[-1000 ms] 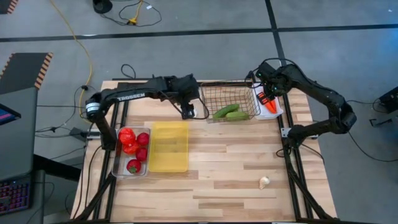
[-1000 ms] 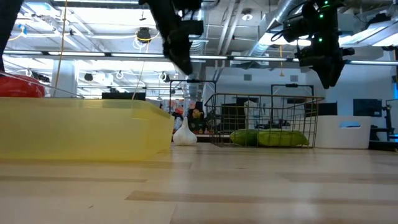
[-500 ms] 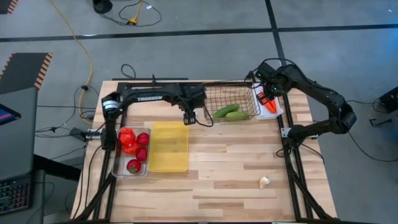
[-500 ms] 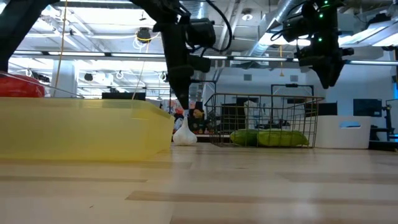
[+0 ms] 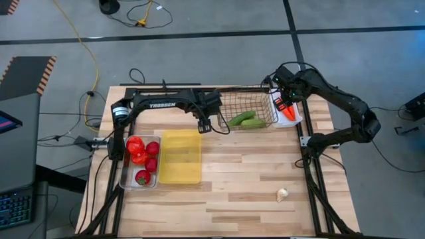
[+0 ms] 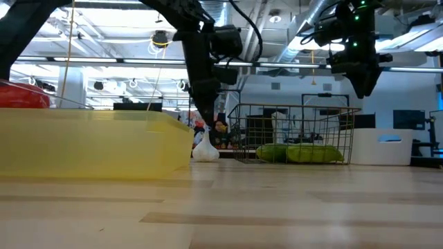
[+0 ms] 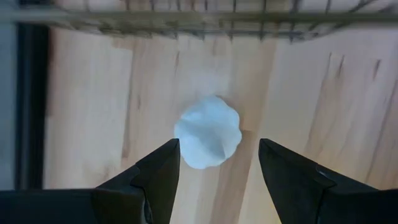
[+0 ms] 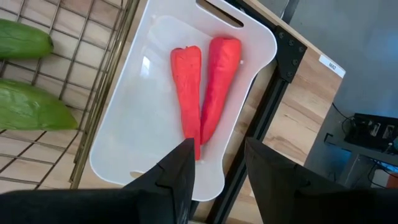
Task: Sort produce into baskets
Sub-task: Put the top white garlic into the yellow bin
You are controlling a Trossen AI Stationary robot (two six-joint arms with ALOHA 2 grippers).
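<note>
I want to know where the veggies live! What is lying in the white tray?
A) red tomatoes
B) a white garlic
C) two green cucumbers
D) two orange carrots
D: the right wrist view shows two orange carrots lying side by side in the white tray, while the cucumbers lie in the wire basket beside it.

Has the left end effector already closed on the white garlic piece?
No. In the left wrist view the left end effector is open, its fingers apart either side of the garlic.

Pale wood table, dark wire basket
</note>
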